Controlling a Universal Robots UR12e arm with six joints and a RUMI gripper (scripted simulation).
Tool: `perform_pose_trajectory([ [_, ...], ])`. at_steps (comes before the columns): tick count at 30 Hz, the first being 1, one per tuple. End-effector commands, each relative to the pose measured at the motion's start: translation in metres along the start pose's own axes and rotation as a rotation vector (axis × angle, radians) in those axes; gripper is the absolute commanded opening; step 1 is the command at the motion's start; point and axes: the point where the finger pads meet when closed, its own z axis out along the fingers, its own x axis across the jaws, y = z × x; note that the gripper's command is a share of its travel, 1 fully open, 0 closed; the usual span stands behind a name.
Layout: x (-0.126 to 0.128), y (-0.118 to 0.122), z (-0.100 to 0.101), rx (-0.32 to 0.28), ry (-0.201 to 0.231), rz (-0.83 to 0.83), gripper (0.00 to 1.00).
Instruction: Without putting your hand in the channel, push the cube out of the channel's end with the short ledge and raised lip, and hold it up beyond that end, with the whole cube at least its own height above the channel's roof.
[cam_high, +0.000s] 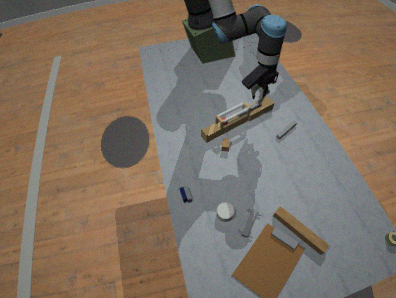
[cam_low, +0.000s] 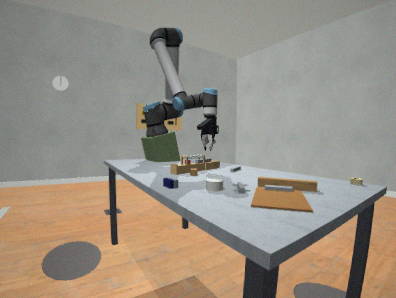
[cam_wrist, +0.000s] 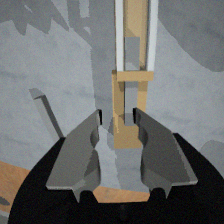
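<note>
1. My gripper (cam_high: 258, 97) is hanging above the table (cam_high: 320, 170), over one end of the channel (cam_high: 237, 119), pointing down.
2. In the wrist view my fingers are standing narrowly apart with a slim gap; nothing is sitting between them, so I am gripping nothing.
3. Through that gap the channel's wooden end is showing below me, and its white rails are running off the top edge of the view, so the far end is cut off there.
4. The one cube-shaped thing I am making out plainly is a small tan cube (cam_high: 226, 144), lying on the table just beside the channel, outside it, towards the end away from me.
5. Inside the channel a small reddish shape (cam_high: 227, 118) is showing; it is too small to identify.
6. My gripper's black body is blocking the lower wrist view.
7. A grey bar (cam_high: 286, 130) is lying apart from the channel.
</note>
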Motion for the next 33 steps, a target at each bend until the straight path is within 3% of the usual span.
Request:
perform_pose_trajectory([
  [1, -0.054, 0.022, 0.0, 0.0, -0.001, -0.043, 0.22],
  [6, -0.124, 0.063, 0.0, 0.0, -0.001, -0.104, 0.22],
  [10, -0.152, 0.084, 0.0, 0.001, 0.0, -0.13, 0.22],
  [33, -0.155, 0.087, 0.0, 0.001, 0.0, -0.133, 0.22],
])
